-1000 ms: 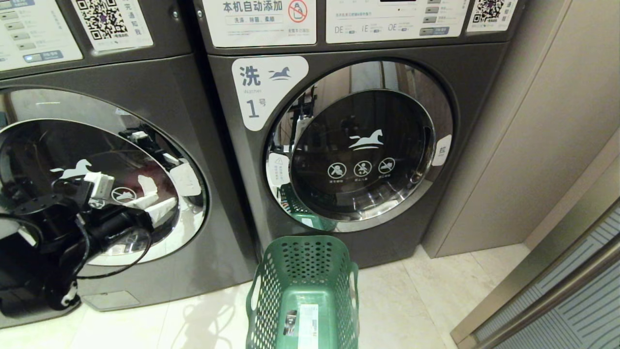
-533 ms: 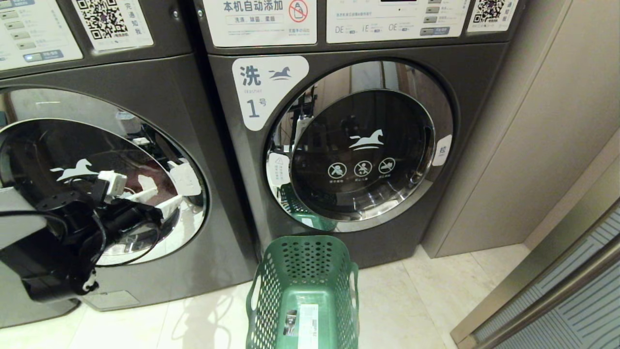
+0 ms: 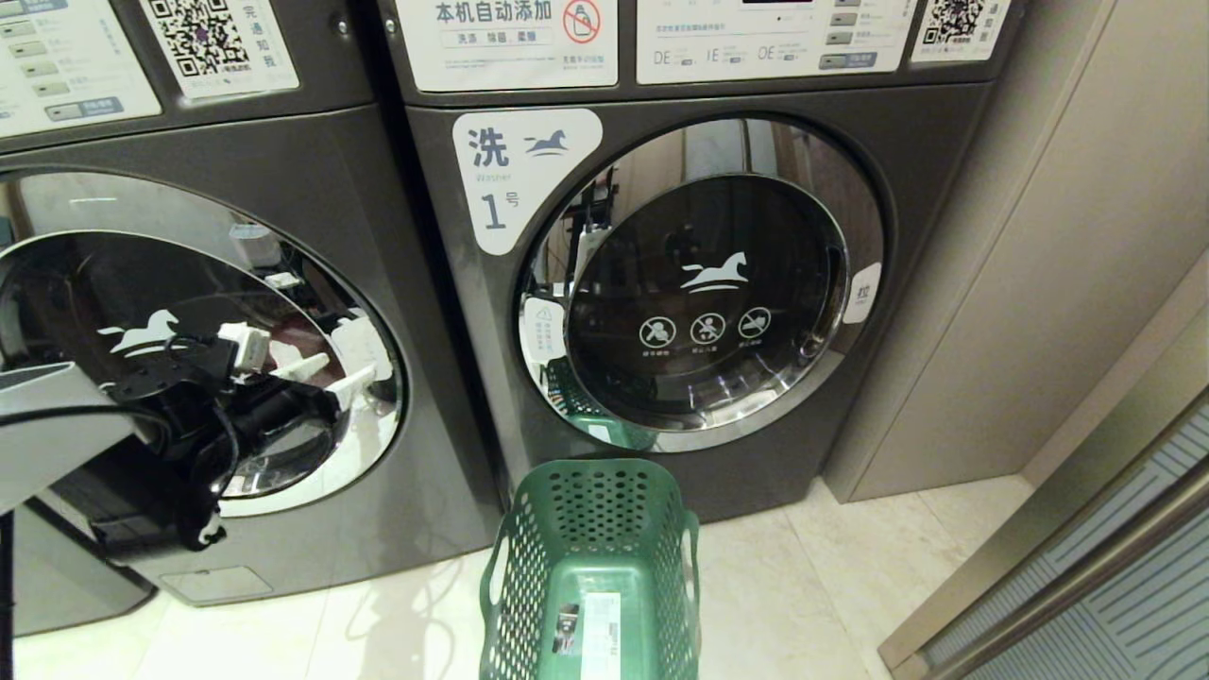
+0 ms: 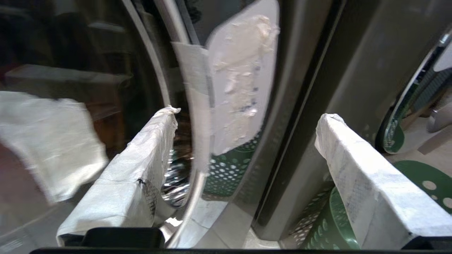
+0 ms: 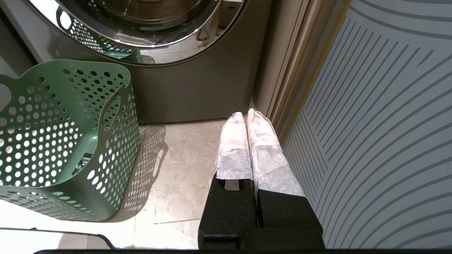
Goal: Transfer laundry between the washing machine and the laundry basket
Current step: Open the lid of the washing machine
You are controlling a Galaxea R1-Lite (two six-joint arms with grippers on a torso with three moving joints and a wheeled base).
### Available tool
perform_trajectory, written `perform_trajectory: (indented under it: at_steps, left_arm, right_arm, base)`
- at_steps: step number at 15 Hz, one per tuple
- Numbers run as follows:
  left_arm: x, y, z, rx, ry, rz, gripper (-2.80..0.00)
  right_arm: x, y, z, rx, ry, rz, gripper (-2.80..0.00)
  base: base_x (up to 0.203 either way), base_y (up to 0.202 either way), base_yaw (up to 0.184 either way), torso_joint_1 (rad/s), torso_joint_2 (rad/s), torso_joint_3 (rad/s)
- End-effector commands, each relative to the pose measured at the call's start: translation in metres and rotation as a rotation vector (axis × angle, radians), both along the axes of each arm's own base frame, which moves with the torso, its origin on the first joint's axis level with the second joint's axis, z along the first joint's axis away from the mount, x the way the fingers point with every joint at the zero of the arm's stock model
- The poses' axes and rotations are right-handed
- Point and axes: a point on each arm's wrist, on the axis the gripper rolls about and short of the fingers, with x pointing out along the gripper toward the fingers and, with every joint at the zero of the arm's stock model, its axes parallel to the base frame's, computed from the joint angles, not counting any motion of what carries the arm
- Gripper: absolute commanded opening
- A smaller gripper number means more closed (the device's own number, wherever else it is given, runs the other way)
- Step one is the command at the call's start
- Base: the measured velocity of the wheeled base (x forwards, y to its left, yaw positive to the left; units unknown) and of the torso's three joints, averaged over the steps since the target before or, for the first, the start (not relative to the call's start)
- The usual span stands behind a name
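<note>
While the left gripper point(image 3: 331, 373) hangs spread wide and empty at the washing machine point(image 3: 189, 283) door's chrome rim, the laundry basket point(image 3: 590, 567) stands on the floor off to its right. The right gripper point(image 5: 247, 118) is clenched, low beside that basket.

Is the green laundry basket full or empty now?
Empty: in the head view the laundry basket shows only its bare floor with a white sticker; no garment lies inside.

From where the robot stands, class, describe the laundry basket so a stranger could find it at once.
Two dark grey washing machines stand side by side; find the one labelled 1. On the pale floor tiles just before its door stands the laundry basket: green plastic, walls pierced by round holes, white sticker on its floor.
</note>
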Motion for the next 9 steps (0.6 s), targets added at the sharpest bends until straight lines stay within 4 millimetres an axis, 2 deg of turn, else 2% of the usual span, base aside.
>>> perform_trajectory:
  at_steps: [1, 9]
  left_arm:
    - [0.003, -0.006, -0.004, -0.001, 0.002, -0.018, 0.0]
    - [0.022, -0.004, -0.014, 0.009, -0.029, -0.017, 0.0]
  right_arm:
    - [0.0, 0.0, 0.0, -0.001, 0.001, -0.001, -2.8]
    - [0.0, 0.0, 0.0, -0.001, 0.001, 0.001, -2.8]
  base:
    - [0.0, 0.0, 0.0, 0.0, 0.0, 0.0]
    - [0.0, 0.0, 0.0, 0.0, 0.0, 0.0]
